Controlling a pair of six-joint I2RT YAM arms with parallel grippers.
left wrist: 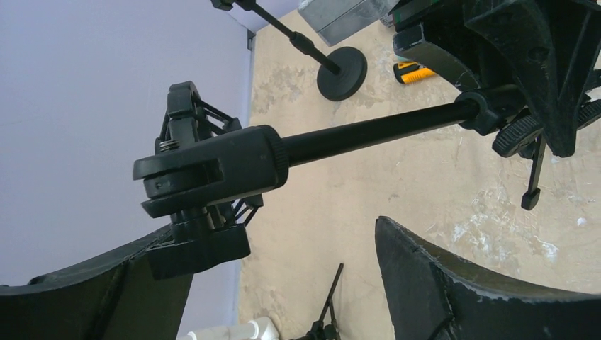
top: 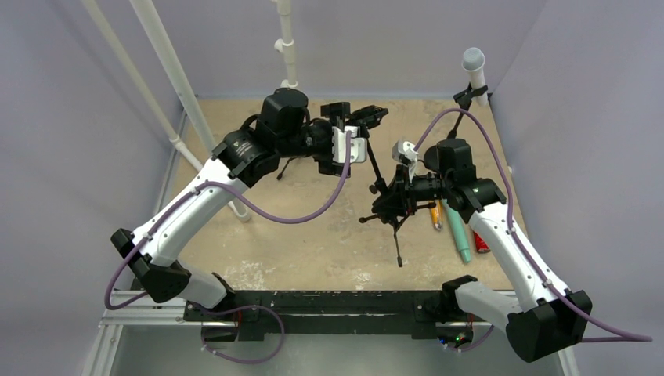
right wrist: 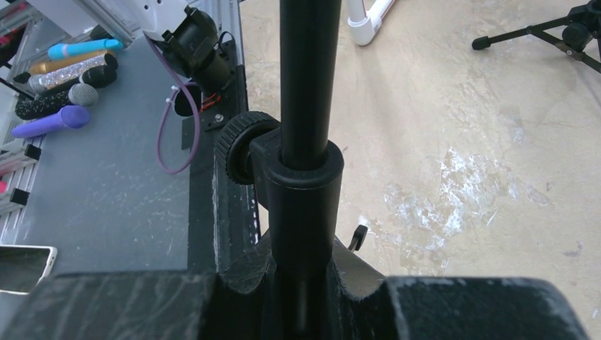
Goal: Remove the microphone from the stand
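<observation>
Now, step: stand braced, left arm poised for the grab.
Right gripper (right wrist: pixel 301 280): fingers pinching the stand pole (right wrist: pixel 305 85), collar (right wrist: pixel 301 191) just above them.
Left gripper (left wrist: pixel 276 237): fingers (left wrist: pixel 482 283) spread wide, clip head (left wrist: pixel 212 170) between them, nearer one finger.
Microphone: belongs in that clip; it's not seated there.
Next, likely: close on the clip head while the right gripper holds firm.

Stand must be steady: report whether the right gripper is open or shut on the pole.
Shut on it. The right gripper has the stand pole pinned between its fingers, no gap showing.
</observation>
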